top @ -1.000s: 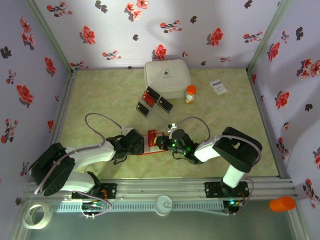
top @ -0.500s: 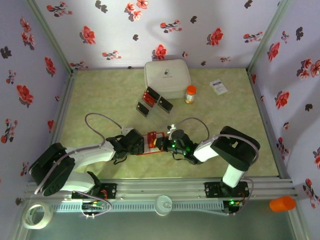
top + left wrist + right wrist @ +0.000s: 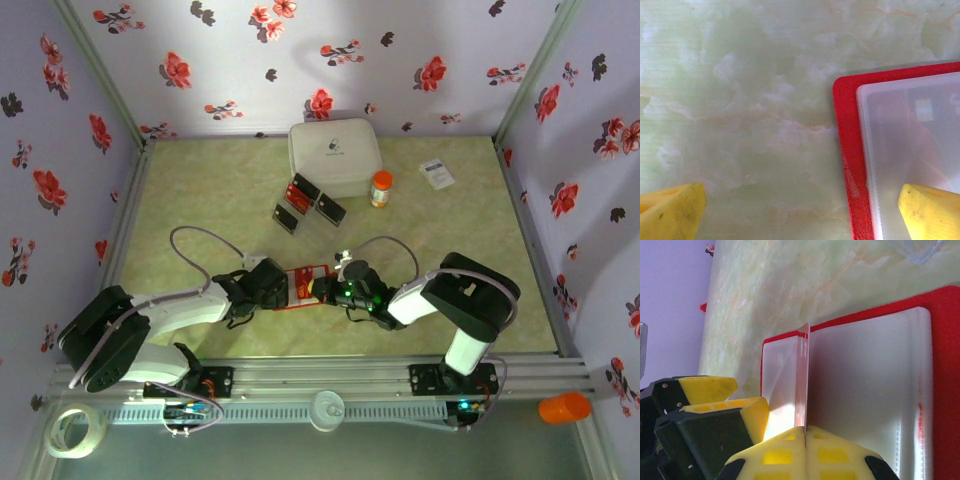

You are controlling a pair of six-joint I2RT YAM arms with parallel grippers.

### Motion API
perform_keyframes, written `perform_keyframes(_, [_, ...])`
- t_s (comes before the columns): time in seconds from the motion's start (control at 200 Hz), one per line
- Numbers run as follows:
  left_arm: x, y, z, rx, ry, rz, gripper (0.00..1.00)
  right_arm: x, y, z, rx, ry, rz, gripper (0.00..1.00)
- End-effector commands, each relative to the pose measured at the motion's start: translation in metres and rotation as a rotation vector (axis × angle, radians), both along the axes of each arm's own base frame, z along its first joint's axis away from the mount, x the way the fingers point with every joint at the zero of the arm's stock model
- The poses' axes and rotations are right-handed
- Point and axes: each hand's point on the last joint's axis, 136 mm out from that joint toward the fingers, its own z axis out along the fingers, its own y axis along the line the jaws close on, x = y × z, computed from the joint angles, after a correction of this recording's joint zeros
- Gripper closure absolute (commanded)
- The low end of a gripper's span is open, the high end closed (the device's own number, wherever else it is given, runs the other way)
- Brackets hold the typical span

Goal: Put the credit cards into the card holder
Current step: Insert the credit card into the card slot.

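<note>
The card holder (image 3: pixel 300 297) lies open on the table between both grippers, red rim up and pale pockets showing (image 3: pixel 940 365) (image 3: pixel 847 150). My right gripper (image 3: pixel 805 432) is shut on a thin red credit card (image 3: pixel 802 375) that stands on edge over the pale pocket; from above the card (image 3: pixel 310 272) sits just left of this gripper (image 3: pixel 322 287). My left gripper (image 3: pixel 800 212) is open and straddles the holder's left edge, one yellow fingertip (image 3: pixel 930 210) over the pocket and the other on bare table. Another red credit card (image 3: pixel 296 193) is among the black cards.
Black cards sit in a clear stand in front of the big white lidded box (image 3: pixel 335 157). An orange-capped bottle (image 3: pixel 381 187) stands right of it, with a white printed box (image 3: pixel 436 173) farther right. Flowered walls close in three sides.
My right gripper has edged a little left with the card, bringing it lower over the open holder. The left arm has stayed put.
</note>
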Motion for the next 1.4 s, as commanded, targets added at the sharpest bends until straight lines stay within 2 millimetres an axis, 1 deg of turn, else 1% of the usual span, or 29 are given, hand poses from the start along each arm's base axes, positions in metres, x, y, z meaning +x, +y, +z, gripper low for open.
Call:
perform_keyframes(0.0, [-0.013,0.015,-0.014,0.051,0.061,0.007,0.00,-0.015,-0.009,-0.025,-0.065,0.074,0.015,1.00])
perform_keyframes(0.365, [-0.013,0.014,-0.014,0.050,0.061,0.008,0.00,-0.020,-0.016,-0.037,-0.101,0.122,0.007,1.00])
perform_keyframes(0.685, [-0.014,0.015,-0.015,0.051,0.064,0.009,0.00,-0.025,-0.017,-0.044,-0.112,0.155,0.015,1.00])
perform_keyframes(1.185, [-0.014,0.014,-0.015,0.048,0.064,0.008,0.00,-0.031,-0.010,-0.054,-0.154,0.201,0.075,1.00])
perform_keyframes(1.395, [-0.014,0.013,-0.015,0.046,0.061,0.007,0.00,-0.028,-0.001,-0.057,-0.160,0.220,0.101,1.00])
